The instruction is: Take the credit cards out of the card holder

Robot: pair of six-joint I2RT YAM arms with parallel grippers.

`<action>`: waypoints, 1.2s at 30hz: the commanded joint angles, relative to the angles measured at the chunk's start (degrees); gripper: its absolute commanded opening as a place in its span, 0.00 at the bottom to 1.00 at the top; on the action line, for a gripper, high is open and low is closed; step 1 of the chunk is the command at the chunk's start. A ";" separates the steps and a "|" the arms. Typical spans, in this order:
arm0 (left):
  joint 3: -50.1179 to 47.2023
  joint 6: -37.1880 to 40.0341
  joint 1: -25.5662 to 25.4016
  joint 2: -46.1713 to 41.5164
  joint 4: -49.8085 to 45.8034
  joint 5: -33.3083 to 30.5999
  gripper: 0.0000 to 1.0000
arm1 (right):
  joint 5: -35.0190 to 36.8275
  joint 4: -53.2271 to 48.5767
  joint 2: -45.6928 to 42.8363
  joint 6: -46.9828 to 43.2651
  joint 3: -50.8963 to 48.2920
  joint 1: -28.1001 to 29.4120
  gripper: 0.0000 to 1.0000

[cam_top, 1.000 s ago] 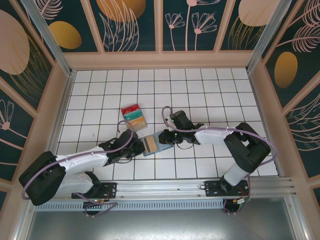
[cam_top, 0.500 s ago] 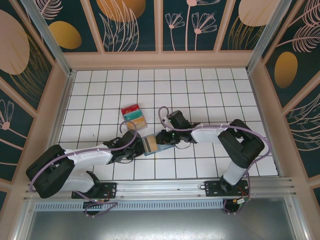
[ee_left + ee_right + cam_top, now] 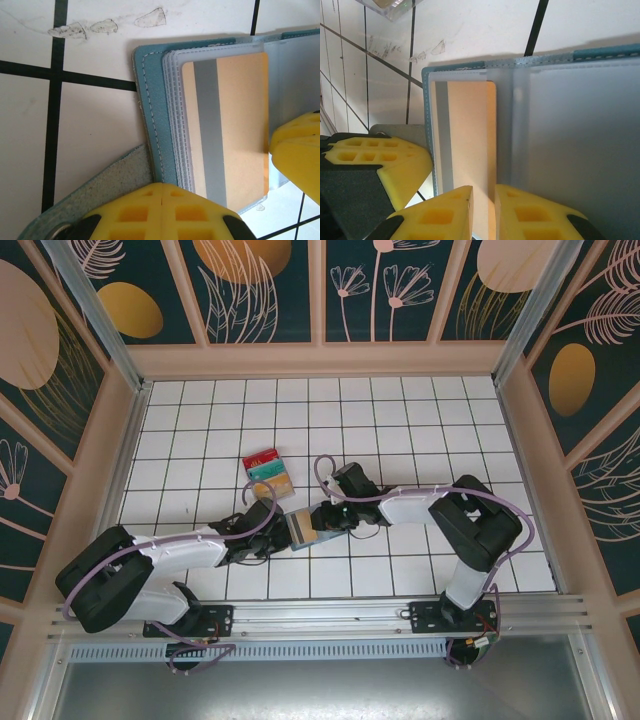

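Right wrist view: the right pincer (image 3: pixel 483 194) hangs over the open card holder (image 3: pixel 580 125) with its yellow pads a narrow gap apart. The long edge of the tan card (image 3: pixel 470 135) runs into that gap, and as far as I can tell nothing is clamped.
Left pincer (image 3: pixel 162 192): its pads are closed together with only a seam between them. The tips sit on the near edge of the holder's cover, beside the suede strap (image 3: pixel 110 185). It reads as a hold-down rather than a grasp.
Card holder position: it lies open and flat on the white tiled surface (image 3: pixel 400 420), between the two pincers.
Credit cards (image 3: pixel 268 472): a red, a teal and a tan one sit tiered in a clear plastic stand just beyond the holder. The tan card with the grey stripe sits in a clear sleeve (image 3: pixel 172 100).
Step in hand: by my reading, drawing out that sleeved card.
How to do it well: press down with the left pads so the holder cannot slide. Set a right pad on the card's bare face, not on the plastic, and close gently, since a thin card may bow or slip. Pull toward the sleeve's open side, which I cannot make out.
Risk: the stacked sleeves may lift with the card, or the whole holder may drag.
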 commanded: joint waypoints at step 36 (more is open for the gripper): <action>2.22 1.37 -0.39 2.40 -2.12 0.89 0.00 | 3.56 -1.27 -3.20 -0.16 -1.57 -1.81 0.00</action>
